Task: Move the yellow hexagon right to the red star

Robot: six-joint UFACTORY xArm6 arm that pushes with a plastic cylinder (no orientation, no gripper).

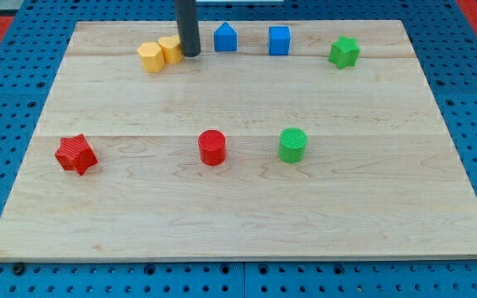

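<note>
Wooden board [247,207]: my tip [190,54] touches yellow blocks [160,54]; red star [76,154] well apart.

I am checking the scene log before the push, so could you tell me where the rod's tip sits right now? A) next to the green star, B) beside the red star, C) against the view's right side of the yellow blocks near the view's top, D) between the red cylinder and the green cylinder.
C: my tip stands just at the view's right of the two yellow blocks, far from the red star.
</note>
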